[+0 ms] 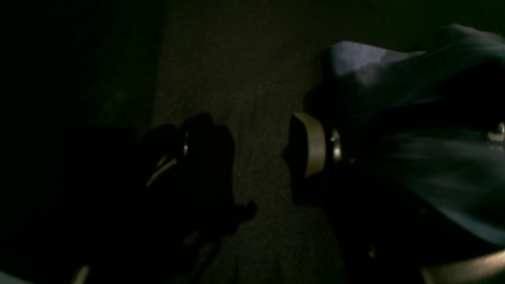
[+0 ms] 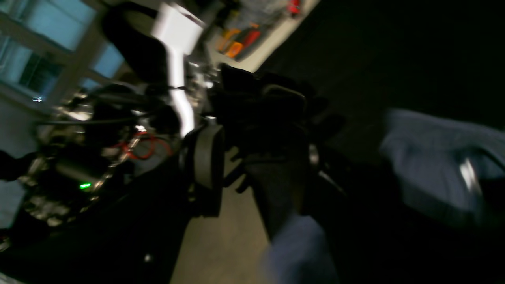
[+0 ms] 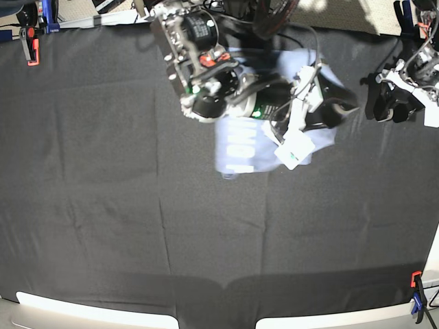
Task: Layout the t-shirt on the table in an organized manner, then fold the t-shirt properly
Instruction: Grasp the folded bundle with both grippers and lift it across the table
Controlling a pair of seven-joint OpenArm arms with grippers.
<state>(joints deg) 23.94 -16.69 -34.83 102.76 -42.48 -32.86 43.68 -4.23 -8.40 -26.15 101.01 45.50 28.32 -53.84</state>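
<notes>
The light blue-grey t-shirt lies bunched on the black table, white lettering up, at the far middle. The arm with my right gripper reaches across it and hides its upper part. In the right wrist view, blurred, a gap shows between the right gripper's fingers, with shirt cloth to the right and below. My left gripper hangs at the far right, apart from the shirt. In the left wrist view it is open and empty over the cloth-covered table, with blue-grey fabric to its right.
Orange-and-blue clamps sit at the far left edge and the near right corner. The table's near edge runs along the bottom. Cables and robot hardware crowd the far edge.
</notes>
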